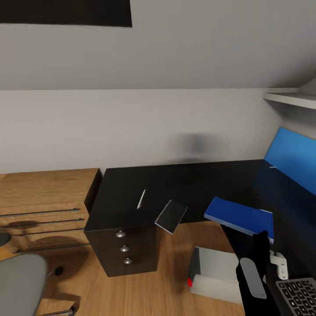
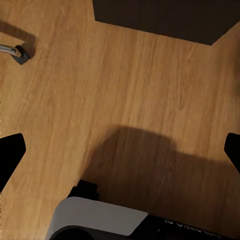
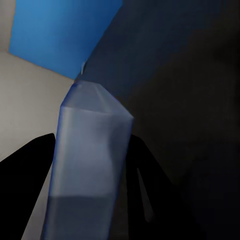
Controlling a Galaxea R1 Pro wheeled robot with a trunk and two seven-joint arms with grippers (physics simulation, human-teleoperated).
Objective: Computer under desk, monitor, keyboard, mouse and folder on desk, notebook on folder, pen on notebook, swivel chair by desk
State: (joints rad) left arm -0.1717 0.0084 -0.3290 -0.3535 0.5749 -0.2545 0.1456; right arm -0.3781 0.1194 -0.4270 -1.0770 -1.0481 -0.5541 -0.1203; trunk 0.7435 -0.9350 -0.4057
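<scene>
The step in hand is judged to be the placing of the folder (image 1: 239,217) on the desk (image 1: 193,184). In the right wrist view the right end effector (image 3: 92,165) is seen closed on the folder, whose thin pale edge is gripped between the two dark fingers (image 3: 30,170). In the head view the right end effector (image 1: 262,235) is found at the near corner of the folder, which is held up above the black top.

Beyond the right end effector, toward the wall, the blue back panel (image 1: 292,158) is seen. Toward the left of it the notebook (image 1: 171,216) is lying with one part over the edge of the desk, and further on the pen (image 1: 141,198) lies apart. The keyboard (image 1: 300,296) is just beside the right arm, and the computer (image 1: 215,274) stands on the floor below it.

The left end effector (image 2: 120,150) is held wide open with nothing in it, over the wood floor (image 2: 125,75), near a castor (image 2: 20,54) of the swivel chair (image 1: 22,281).

For the next move the folder should be set down flat and released; then the notebook must be taken carefully, because it could be pushed off.
</scene>
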